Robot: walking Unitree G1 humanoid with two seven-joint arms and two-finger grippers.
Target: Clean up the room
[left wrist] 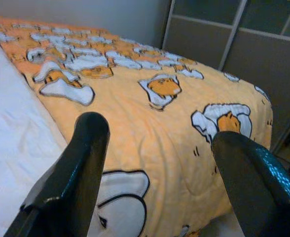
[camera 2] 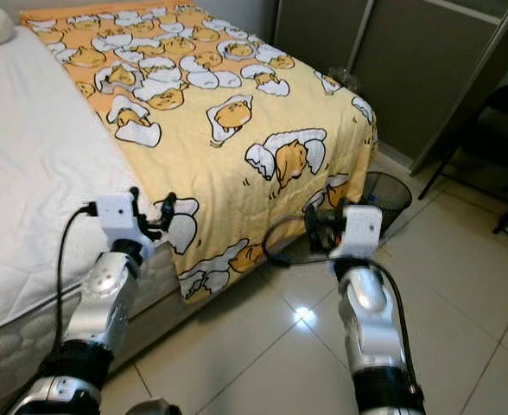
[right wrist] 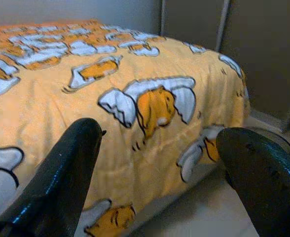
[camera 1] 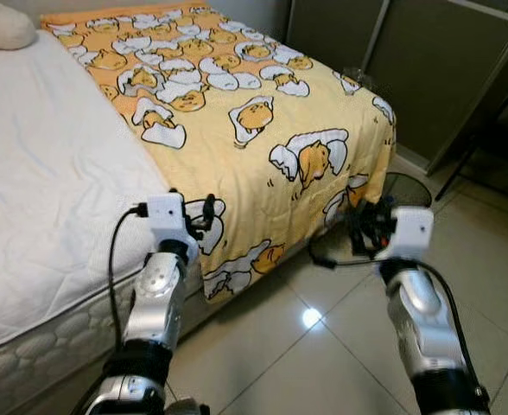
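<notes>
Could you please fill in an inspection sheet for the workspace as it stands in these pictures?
Surface: white mattress, partly bare; tiled floor.
Job's things: yellow blanket covers the bed's right side, hanging over the foot edge.
Clutter: black mesh bin on the floor by the bed's corner; pillow at the head.
Grippers: left gripper open, at the blanket's edge; right gripper open, facing the blanket's hanging side.
Cables: black cable loops beside the left wrist.
Surroundings: dark sliding doors; chair legs.

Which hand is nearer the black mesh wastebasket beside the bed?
Right. The right hand hovers over the floor just short of the wastebasket, while the left hand sits at the hanging edge of the yellow blanket, further away.
</notes>
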